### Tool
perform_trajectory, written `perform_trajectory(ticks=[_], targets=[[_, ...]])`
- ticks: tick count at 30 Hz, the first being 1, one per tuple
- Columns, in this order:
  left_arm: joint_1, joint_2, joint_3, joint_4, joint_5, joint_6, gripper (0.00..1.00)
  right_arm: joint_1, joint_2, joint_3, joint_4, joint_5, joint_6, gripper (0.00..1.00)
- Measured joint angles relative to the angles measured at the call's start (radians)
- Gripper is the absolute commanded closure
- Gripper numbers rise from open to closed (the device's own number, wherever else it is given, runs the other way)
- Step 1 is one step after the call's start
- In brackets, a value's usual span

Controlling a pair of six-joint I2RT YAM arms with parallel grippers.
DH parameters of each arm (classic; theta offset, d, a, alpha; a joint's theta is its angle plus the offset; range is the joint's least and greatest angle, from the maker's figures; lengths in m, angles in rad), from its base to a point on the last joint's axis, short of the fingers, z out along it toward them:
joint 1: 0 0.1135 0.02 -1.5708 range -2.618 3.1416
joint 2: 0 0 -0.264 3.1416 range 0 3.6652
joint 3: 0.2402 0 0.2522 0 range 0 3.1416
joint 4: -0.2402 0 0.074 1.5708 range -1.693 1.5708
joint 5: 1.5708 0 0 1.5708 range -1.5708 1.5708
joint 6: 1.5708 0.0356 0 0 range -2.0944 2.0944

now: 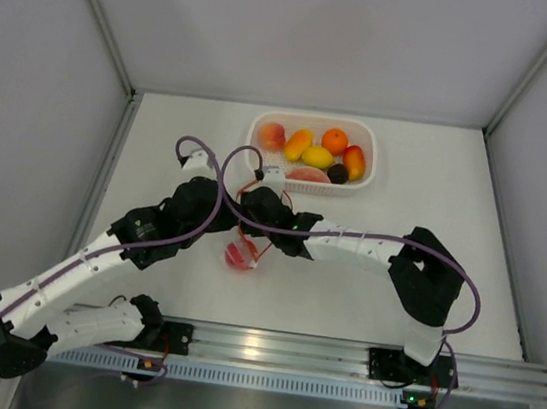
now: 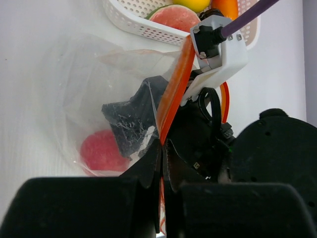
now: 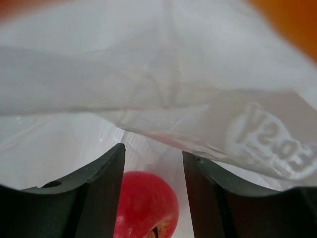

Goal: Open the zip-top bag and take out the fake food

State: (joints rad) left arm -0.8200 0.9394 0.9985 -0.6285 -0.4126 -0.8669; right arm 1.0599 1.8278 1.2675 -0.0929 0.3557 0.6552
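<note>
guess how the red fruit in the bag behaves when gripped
The red fruit looks round and glossy, so it may slip or roll out of the open right gripper. The zip-top bag, thin and crinkled, probably shifts with it.

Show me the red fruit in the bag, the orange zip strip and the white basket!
red fruit point(image 3: 146, 208): right wrist view, its shiny middle.
orange zip strip point(image 2: 173, 94): left wrist view, halfway along it.
white basket point(image 2: 126, 17): left wrist view, its holey side wall.
</note>
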Motion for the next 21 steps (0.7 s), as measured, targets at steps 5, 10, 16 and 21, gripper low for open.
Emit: perform_trajectory(ticks=[5, 10, 16, 21], targets=[[0.000, -0.021, -0.011, 0.000, 0.008, -0.003, 1.00, 0.009, 0.029, 0.000, 0.000, 0.026, 0.029, 0.45], [0.000, -0.039, -0.024, 0.001, 0.004, -0.003, 1.00, 0.031, 0.033, 0.002, -0.020, 0.023, 0.021, 0.41], [0.000, -0.047, -0.077, 0.001, -0.014, -0.003, 1.00, 0.078, 0.017, -0.040, -0.015, -0.052, 0.008, 0.36], [0.000, -0.047, -0.115, 0.002, -0.024, -0.010, 1.00, 0.088, -0.017, -0.119, -0.012, -0.201, 0.000, 0.32]])
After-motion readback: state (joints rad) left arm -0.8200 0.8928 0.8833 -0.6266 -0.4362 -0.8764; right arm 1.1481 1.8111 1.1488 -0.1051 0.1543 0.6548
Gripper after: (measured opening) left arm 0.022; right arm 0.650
